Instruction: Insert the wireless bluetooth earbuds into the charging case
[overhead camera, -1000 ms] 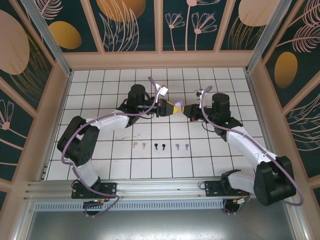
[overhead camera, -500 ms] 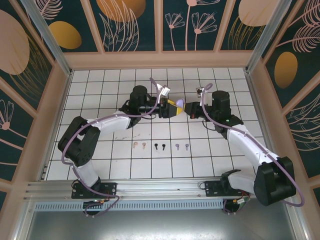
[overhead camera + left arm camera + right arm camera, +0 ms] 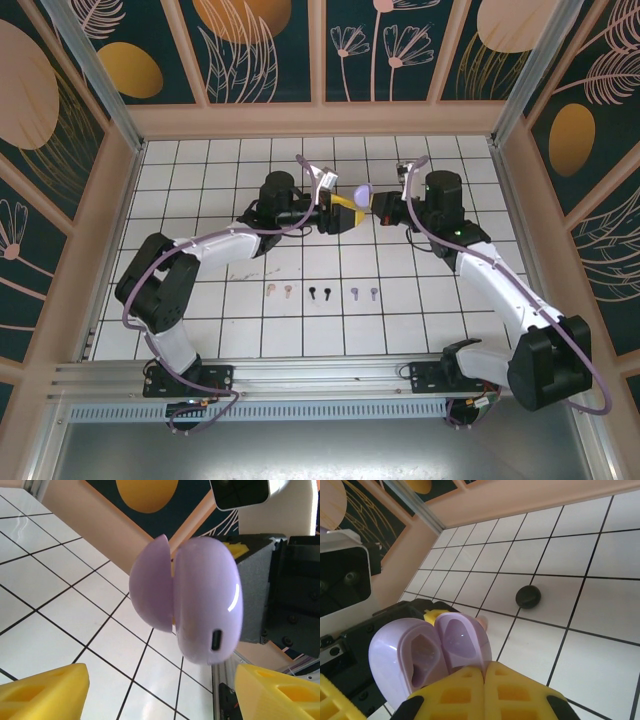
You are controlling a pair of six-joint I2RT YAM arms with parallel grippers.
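- done so far, judging by the scene: lavender case (image 3: pixel 200 595) lifted clear of the tiled floor (image 3: pixel 200 170) and opened, lid (image 3: pixel 150 587) hinged away from the body like a clamshell.
- clamped by the right gripper (image 3: pixel 484 677), yellow fingers pressed together on the case's lower edge; held in mid-air over the far middle of the floor, between the two wrists.
- left gripper (image 3: pixel 160 685) spread wide, yellow fingers well apart on either side of the case, touching nothing; looks free for the next pick.
- hollows of the open case, seen from the right wrist, apparently empty; no bud seated.
- all six earbuds down on the tiles in a row nearer the arm bases, well apart from the raised case: pink pair (image 3: pixel 288 291) on the left, black pair (image 3: pixel 312 293) in the middle, lavender pair (image 3: pixel 355 293) on the right.
- black case (image 3: pixel 528 596) flat on a tile beyond the held one; open or closed, cannot tell.
- left to do, at a guess: pick up each lavender bud, seat both in the open case, close the lid; then likely the same for the black and pink sets.
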